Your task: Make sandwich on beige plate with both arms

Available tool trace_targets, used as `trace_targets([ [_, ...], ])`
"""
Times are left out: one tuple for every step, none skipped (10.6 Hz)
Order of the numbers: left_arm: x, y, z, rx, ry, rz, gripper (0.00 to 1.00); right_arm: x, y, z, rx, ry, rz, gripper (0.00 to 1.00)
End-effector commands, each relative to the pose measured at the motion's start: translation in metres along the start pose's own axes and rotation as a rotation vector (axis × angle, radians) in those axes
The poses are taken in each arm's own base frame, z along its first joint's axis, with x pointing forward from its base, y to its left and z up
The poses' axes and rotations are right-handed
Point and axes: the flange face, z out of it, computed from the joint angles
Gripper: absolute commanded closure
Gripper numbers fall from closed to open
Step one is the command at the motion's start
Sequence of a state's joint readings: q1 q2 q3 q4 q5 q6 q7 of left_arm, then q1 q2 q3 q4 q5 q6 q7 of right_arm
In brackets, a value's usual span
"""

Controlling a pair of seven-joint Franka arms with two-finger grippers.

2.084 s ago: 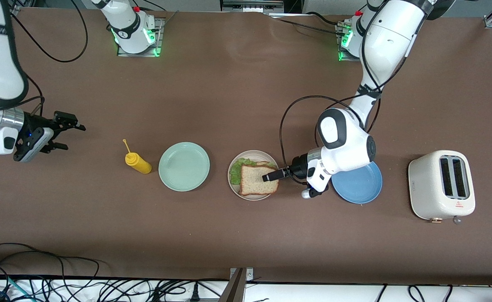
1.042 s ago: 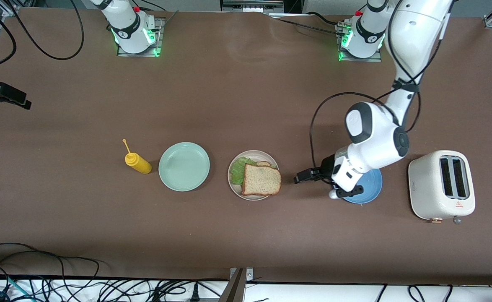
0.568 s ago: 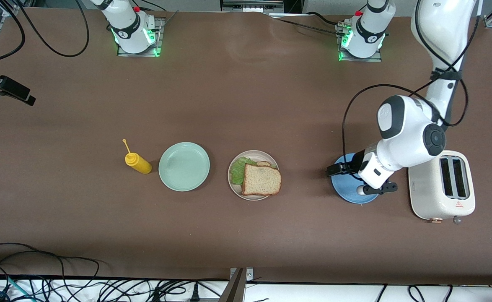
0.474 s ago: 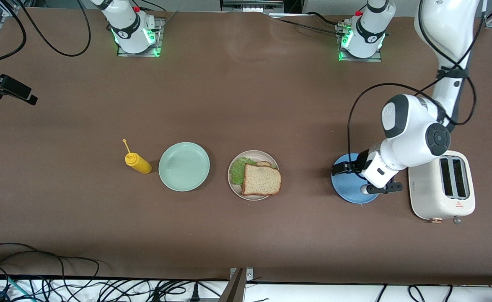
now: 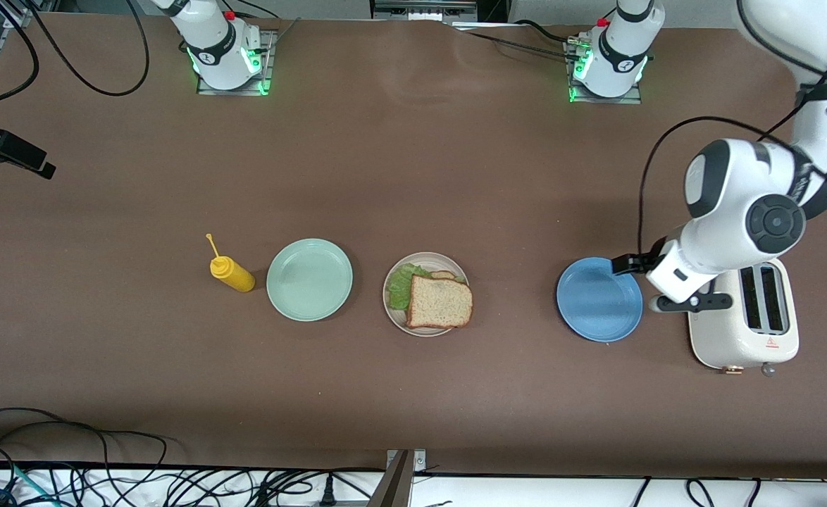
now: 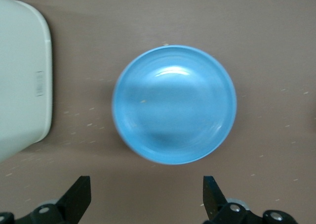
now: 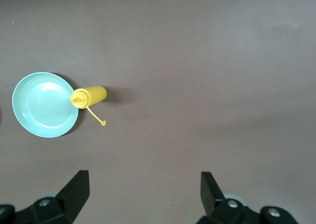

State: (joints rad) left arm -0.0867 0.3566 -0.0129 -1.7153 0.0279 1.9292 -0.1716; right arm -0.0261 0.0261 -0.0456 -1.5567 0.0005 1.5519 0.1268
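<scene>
sitting finished on the beige plate [image 5: 393, 310], the sandwich [image 5: 439, 301] needs nothing more; left gripper [image 6: 145, 201] over the blue plate [image 5: 599, 299] and right gripper [image 7: 143, 199] hang spread, empty.

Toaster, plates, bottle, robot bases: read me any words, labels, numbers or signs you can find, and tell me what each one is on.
Nothing can be read.
Toaster: a small red warning triangle with tiny print under it, too small to read.
Toaster side, left wrist view: a small mark, blurred.
Plates and yellow bottle: no text.
</scene>
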Motion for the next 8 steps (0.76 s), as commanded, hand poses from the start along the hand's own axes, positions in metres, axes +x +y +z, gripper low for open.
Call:
trace_targets([
  [-0.025, -0.023, -0.025, 0.082, -0.023, 0.025, 0.00, -0.001, -0.003, -0.003, -0.014, 0.001, -0.006, 0.00],
  [-0.031, -0.027, -0.029, 0.109, -0.035, 0.063, 0.00, -0.001, -0.006, -0.003, -0.013, 0.003, -0.014, 0.00],
  [-0.034, -0.033, -0.037, 0.110, -0.033, 0.085, 0.00, -0.002, -0.007, -0.005, -0.010, 0.008, -0.025, 0.00],
  [-0.038, -0.043, -0.046, 0.110, -0.032, 0.094, 0.00, -0.003, -0.009, -0.005, 0.009, 0.005, -0.030, 0.00],
  [-0.041, -0.053, -0.055, 0.101, -0.027, 0.103, 0.00, -0.003, -0.007, -0.006, 0.031, 0.004, -0.023, 0.00],
  [-0.046, -0.061, -0.067, 0.076, -0.020, 0.105, 0.00, -0.003, -0.008, -0.006, 0.031, 0.006, -0.025, 0.00],
  [-0.050, -0.060, -0.077, 0.034, -0.007, 0.099, 0.00, -0.003, -0.011, -0.006, 0.031, 0.004, -0.029, 0.00],
  [-0.053, -0.060, -0.089, 0.006, 0.009, 0.087, 0.00, -0.004, -0.012, -0.007, 0.028, 0.001, -0.031, 0.00],
])
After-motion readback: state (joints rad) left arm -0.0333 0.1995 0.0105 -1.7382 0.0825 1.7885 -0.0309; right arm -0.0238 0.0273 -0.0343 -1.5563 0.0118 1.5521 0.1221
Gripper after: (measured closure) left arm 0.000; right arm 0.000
